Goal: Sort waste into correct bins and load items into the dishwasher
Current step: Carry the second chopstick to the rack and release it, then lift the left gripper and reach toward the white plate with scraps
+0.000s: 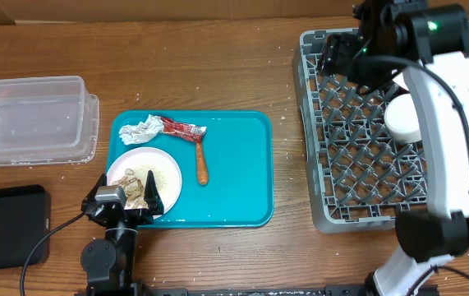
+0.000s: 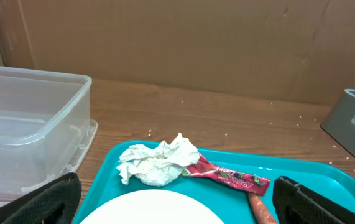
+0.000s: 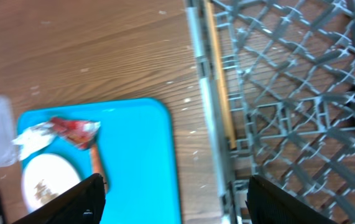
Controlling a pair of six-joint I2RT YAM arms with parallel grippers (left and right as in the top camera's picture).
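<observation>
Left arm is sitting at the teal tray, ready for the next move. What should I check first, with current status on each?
1. Left gripper open, nothing held: ok.
2. Right gripper open, empty, over the dish rack, away from the teal tray: ok.
3. Plate cleared of food scraps: not ok, they lie on it.
4. Paper wad, red wrapper, sausage binned: not ok, all on the tray.
5. Clear tub open-topped: ok.
</observation>
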